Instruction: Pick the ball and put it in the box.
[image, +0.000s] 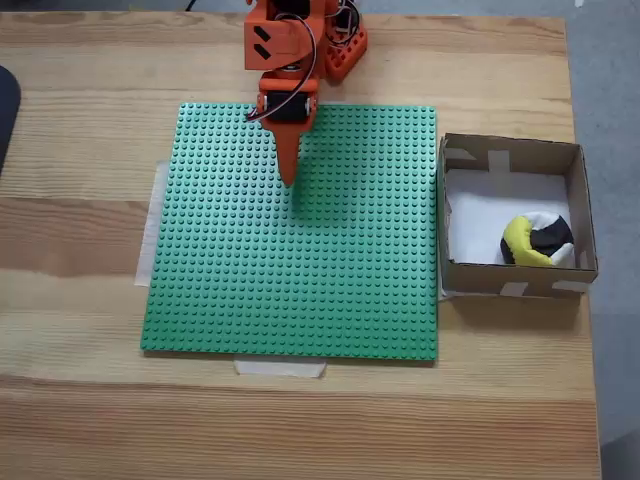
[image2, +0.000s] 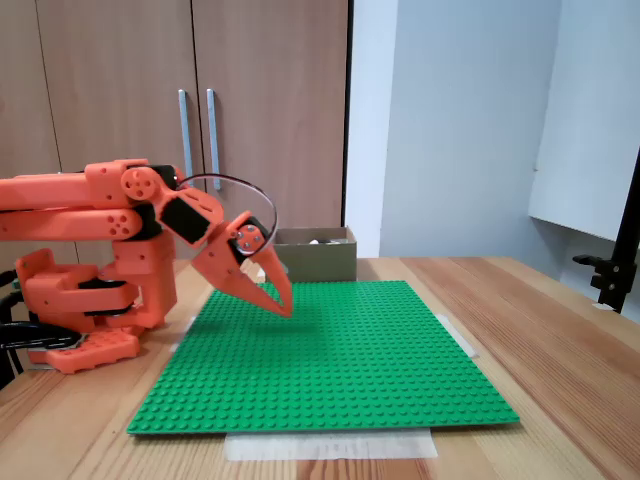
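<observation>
The ball (image: 537, 240), yellow, black and white, lies inside the box (image: 458, 268) at its lower right corner in a fixed view looking down. The brown cardboard box (image2: 318, 256) stands beyond the far edge of the green plate in a fixed view from the side. My orange gripper (image: 290, 178) hangs over the upper middle of the green studded plate (image: 330, 300), far left of the box. Its fingers meet at the tips, shut with nothing held; the gripper (image2: 283, 305) hovers just above the plate.
The green plate (image2: 340, 370) is taped to a wooden table. The arm's orange base (image2: 80, 300) sits at the plate's edge. A dark object (image: 6, 110) lies at the table's left edge. Cupboard doors stand behind.
</observation>
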